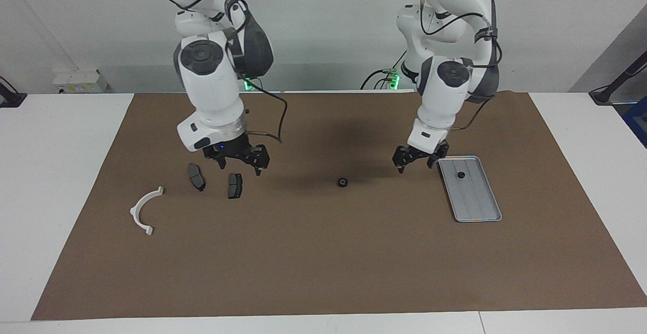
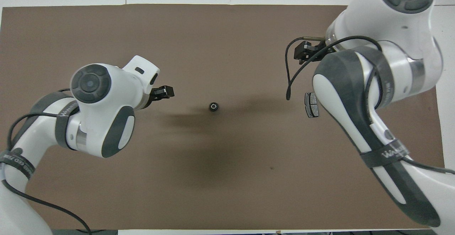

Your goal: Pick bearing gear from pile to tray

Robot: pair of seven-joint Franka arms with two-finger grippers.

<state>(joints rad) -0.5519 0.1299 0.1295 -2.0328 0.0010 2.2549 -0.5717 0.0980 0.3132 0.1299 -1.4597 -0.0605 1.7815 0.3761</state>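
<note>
Two arms stand over a desk [image 1: 65, 162] covered by a brown mat [image 1: 323, 253], both hanging above it.

Tray [image 1: 477, 202]: ridged silver-grey metal, lying flat toward the left arm's end of the desk. One small black round part [image 1: 461, 175] already lies in it, at the end nearer the robots.

Right tool [image 1: 236, 158]: jaws spread, nothing held, poised over the mat by the two dark brake pads [image 1: 197, 177] [image 1: 235, 185]. The white half-ring bracket [image 1: 145, 209] lies farther out, toward the right arm's end of the desk.

Left tool [image 1: 417, 159]: jaws spread, nothing held, just beside the tray's inner edge, over bare mat.

Bearing gear [image 1: 342, 182]: alone on the mat near mid-desk, between the two tools, well apart from the tray and the pads. The overhead view shows a dark ring with a pale centre [image 2: 213, 106].

Handling, as judged: a light, rigid, round piece, likely smooth and prone to roll or squirt sideways if pinched off-centre. Recommended hold is across its outer rim from straight above, fingertips at the widest part, squeezed evenly. Its low height leaves little rim to grip, so the fingertips should reach almost to the mat. Breakage seems unlikely.
</note>
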